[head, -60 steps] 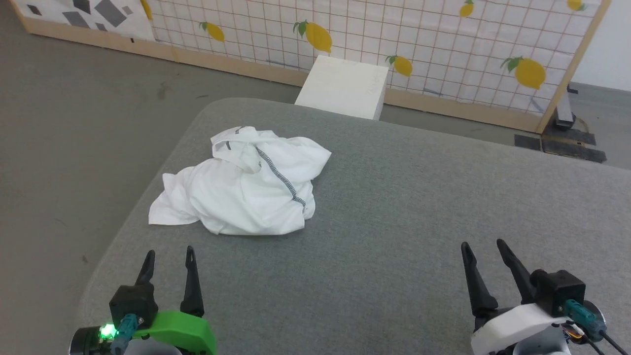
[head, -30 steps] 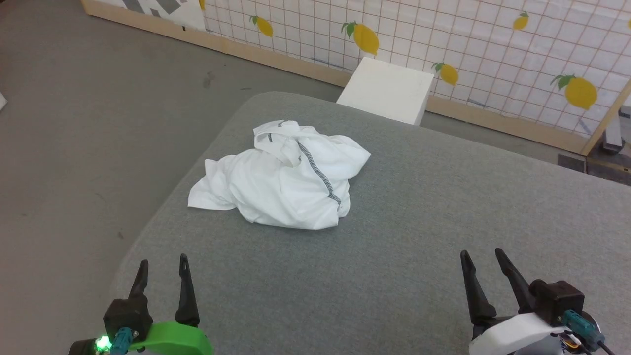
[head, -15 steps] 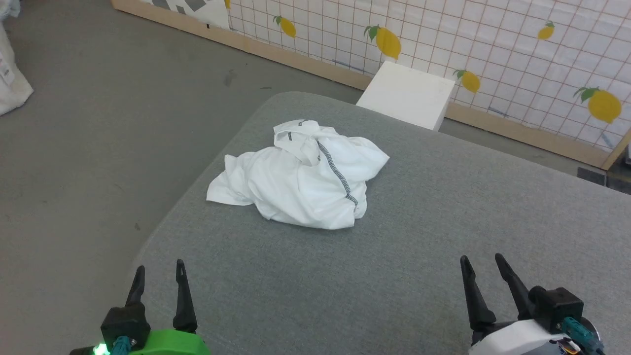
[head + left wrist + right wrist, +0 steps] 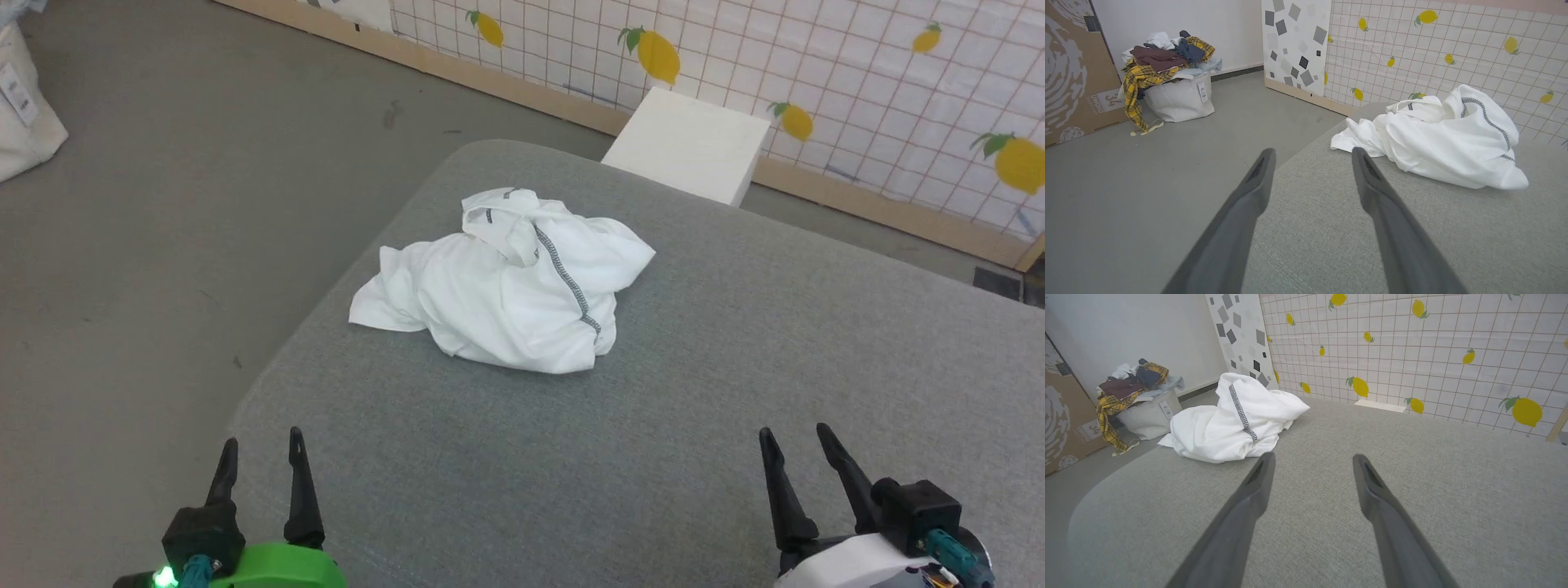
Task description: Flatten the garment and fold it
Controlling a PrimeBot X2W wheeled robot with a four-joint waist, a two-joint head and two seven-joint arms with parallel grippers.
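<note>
Leftward the head camera has turned over the last two seconds; the shirt's heap looks unchanged. Left gripper [image 4: 263, 436] sits at the near left edge of the grey pad [image 4: 669, 425], right gripper [image 4: 793, 429] at the near right. Both have their fingers apart and hold nothing. Farther in, toward the pad's left side, the shirt [image 4: 498, 286] lies crumpled, a zigzag seam running down its top, clear of both grippers. Beyond the pad's far edge stands a white box [image 4: 690, 147], against the lemon-print wall [image 4: 857, 73].

Left pincer [image 4: 263, 436] black, green shell [image 4: 282, 567], green LED [image 4: 163, 577]; right pincer [image 4: 792, 429] black, white shell [image 4: 849, 567], teal plug [image 4: 947, 545].
</note>
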